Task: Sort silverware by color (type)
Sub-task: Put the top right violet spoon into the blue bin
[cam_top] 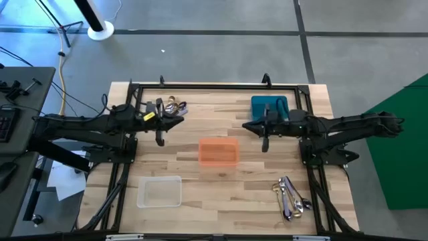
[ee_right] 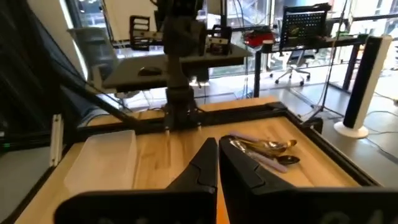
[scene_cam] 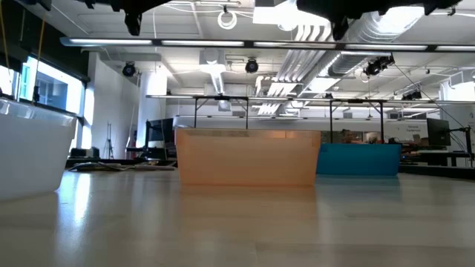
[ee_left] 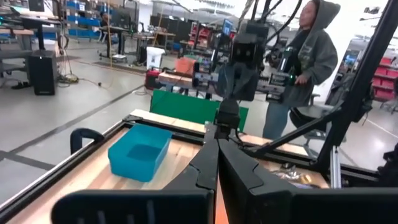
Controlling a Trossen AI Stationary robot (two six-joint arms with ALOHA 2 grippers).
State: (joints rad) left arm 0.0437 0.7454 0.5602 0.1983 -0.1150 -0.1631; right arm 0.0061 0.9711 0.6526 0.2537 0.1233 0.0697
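Nothing sorted yet: left pincer [cam_top: 160,138] and right pincer [cam_top: 265,143] held shut and empty above the wooden desk [cam_top: 247,187]; shiny metal silverware [cam_top: 172,105] beside the left pincer to be approached first.

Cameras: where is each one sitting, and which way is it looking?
High view: above the table, looking straight down on both arms, the left pincer, the right pincer and three bins.
Low view: at tabletop height, looking level across at the orange bin; only bits of the arms show at the top.
Left wrist view: on the left arm, looking past its shut fingers at the teal bin.
Right wrist view: on the right arm, looking past its shut fingers at a silverware pile.
Shared: every view except the right wrist one shows the teal bin.
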